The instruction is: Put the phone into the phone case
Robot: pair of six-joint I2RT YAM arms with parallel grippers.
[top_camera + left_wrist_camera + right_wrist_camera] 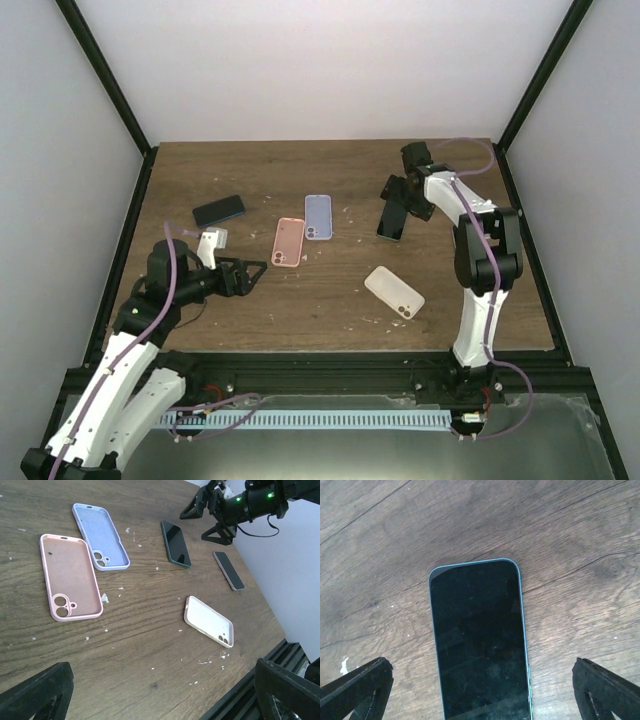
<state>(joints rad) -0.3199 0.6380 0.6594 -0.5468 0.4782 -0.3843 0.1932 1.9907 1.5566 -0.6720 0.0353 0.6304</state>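
A dark phone with a teal rim (391, 225) lies screen up at the right back of the table. My right gripper (403, 196) hovers just over it, open and empty. In the right wrist view the phone (479, 640) lies between the spread fingertips (355, 690). Three empty cases lie mid-table: pink (288, 241), lavender (318, 216) and white (394, 292). My left gripper (250, 275) is open and empty, high at the left, pointing towards the pink case. The left wrist view shows the pink case (70, 577), lavender case (100, 536), white case (210, 621) and dark phone (176, 543).
A second dark phone (218, 210) lies at the back left. The left wrist view shows another grey-edged phone (229, 570) beyond the white case, hidden by the right arm in the top view. White crumbs dot the wood. Black frame posts and white walls bound the table.
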